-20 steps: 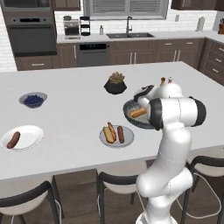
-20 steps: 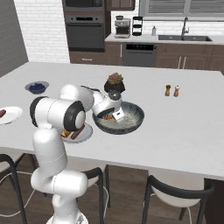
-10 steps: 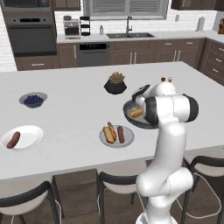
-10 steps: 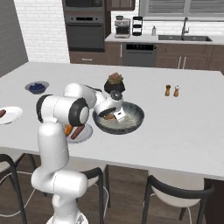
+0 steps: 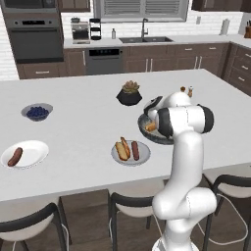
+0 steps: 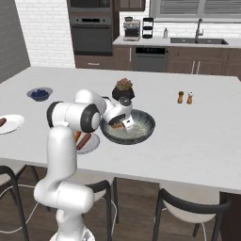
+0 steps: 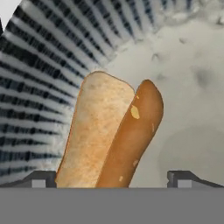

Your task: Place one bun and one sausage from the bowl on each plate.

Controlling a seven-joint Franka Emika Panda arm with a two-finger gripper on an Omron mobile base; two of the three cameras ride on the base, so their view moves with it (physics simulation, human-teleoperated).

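Bun: lies in the bowl directly ahead of the gripper, between the lines of its two fingertips and nearer one of them; whether they touch it cannot be told.
Bun axis: long axis runs away from the gripper in the hand view, its near end at the fingertips, its far end tilted a little toward the bowl's middle.
Bun look: split, pale toasted cut face on one side, smooth brown crust with a few light flecks on the other.
Gripper: jaws wide apart, holding nothing; in the right base view it is lowered into the bowl's nearer side.
Bowl: wide, shallow, dark streaked rim, pale speckled floor; it surrounds the gripper.
Near plate: just beside the bowl on the arm's left, carrying a bun and a sausage.
Far plate: well off to the gripper's left, carrying one sausage.
Plant pot: just beyond the bowl, past the gripper.
Blueberry bowl: far left, beyond the far plate.
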